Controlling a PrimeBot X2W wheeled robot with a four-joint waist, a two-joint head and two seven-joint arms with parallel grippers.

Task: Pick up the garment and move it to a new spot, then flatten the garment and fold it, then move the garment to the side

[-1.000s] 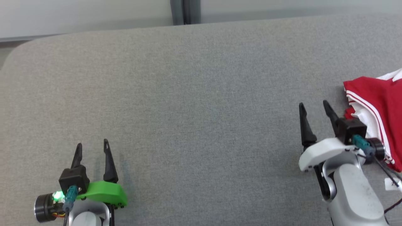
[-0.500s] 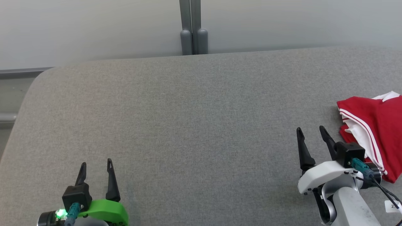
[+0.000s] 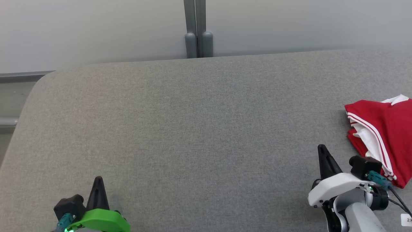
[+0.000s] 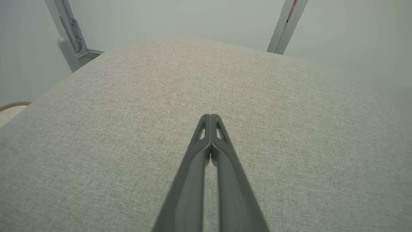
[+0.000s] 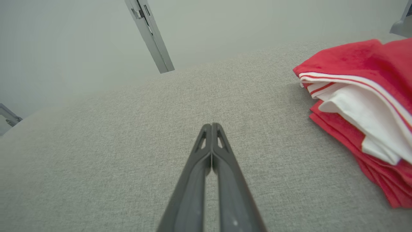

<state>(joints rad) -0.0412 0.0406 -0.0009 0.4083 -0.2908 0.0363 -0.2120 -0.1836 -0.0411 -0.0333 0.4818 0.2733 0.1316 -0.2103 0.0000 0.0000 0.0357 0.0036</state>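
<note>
1. Grey fabric-covered table (image 3: 206, 112), rounded corner at far left. A pale wall is behind it.
2. Left gripper (image 3: 98, 179) sits at the lower left of the head view with a green wrist shell. Its fingers are pressed together into one point and pinch nothing. It is low over bare table.
3. Left wrist view: same left gripper (image 4: 210, 116), the two dark fingers meeting at the tips. Only grey cloth surface (image 4: 289, 145) lies ahead, with metal posts at the far corners.
4. Grey double post (image 3: 198, 30) stands against the wall, top centre of the head view, behind the table's far edge.
5. Right gripper (image 3: 322, 149) sits at the lower right of the head view with a white wrist shell. Its fingers are pressed together, nothing between them, tips pointing up the view over bare table.
6. Right wrist view: right gripper (image 5: 211, 125) with tips closed on each other, clear of the cloth.
7. Garment (image 3: 383, 129) is red with white stripes and white panels. It lies folded in layers on the table at the far right and is cut off by the frame edge. It is just right of the right gripper and not held.
8. Right wrist view: garment (image 5: 354, 61) is at the upper right, its stacked folded edges facing the fingers and apart from them.
</note>
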